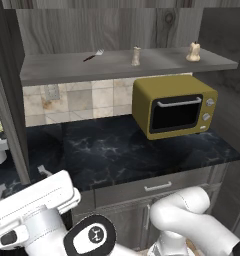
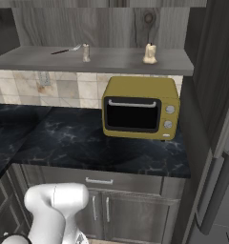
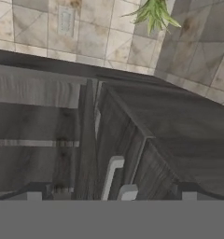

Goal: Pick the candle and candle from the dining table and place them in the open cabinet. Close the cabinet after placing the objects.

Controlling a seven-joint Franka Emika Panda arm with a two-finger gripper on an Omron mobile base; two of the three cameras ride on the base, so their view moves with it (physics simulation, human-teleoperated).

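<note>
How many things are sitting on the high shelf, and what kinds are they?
Candles: 1, near the right end
Fork-like utensils: 1, toward the left
Small pale bottle-shaped things: 1, in the middle; too small to tell what it is
Total: 3 on the shelf

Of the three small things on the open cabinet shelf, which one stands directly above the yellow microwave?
The cream candle at the right end of the shelf, above the microwave. The slimmer pale piece and the fork sit further left.
</note>
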